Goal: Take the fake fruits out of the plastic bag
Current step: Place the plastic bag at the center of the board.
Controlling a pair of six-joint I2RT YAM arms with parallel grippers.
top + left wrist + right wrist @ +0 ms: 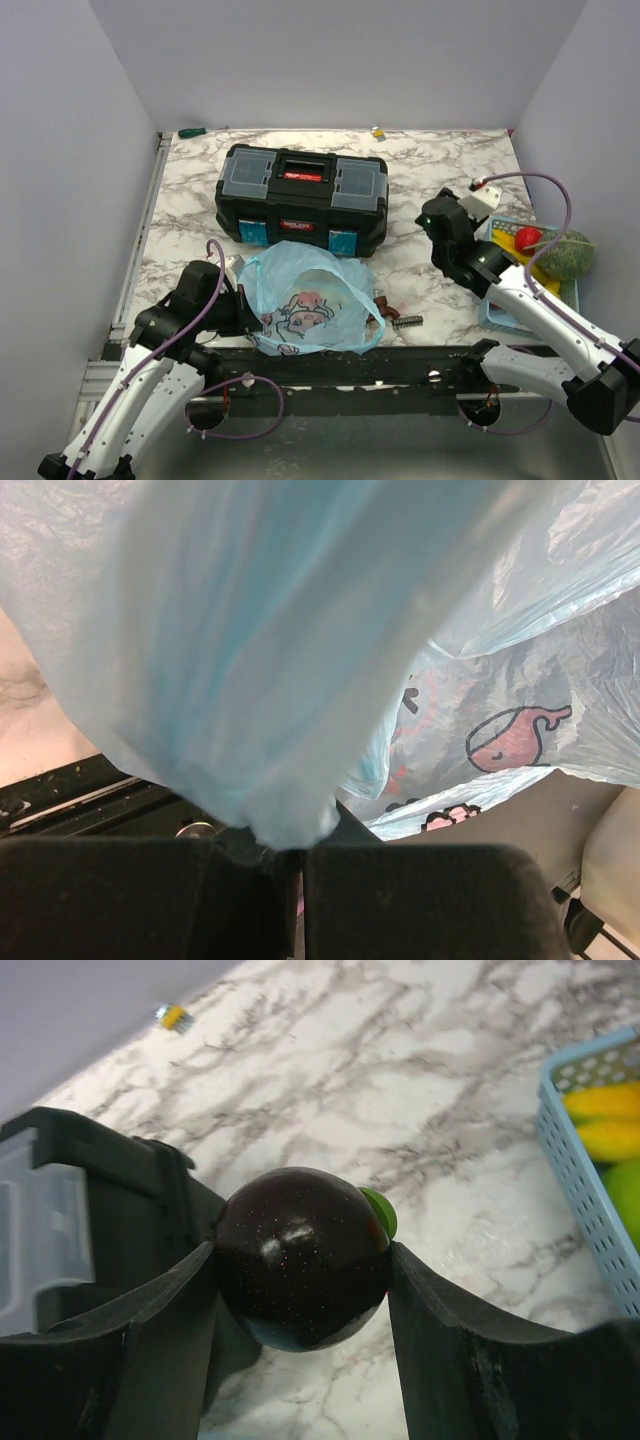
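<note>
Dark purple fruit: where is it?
Right wrist view: fruit clamped in the right gripper above the marble table, toolbox to its left, blue basket to its right.

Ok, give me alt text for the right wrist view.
A glossy dark-purple fake fruit with a green tip is clamped between the right arm's fingers above the marble table. A black toolbox sits at left, a light-blue mesh basket at right.
</note>
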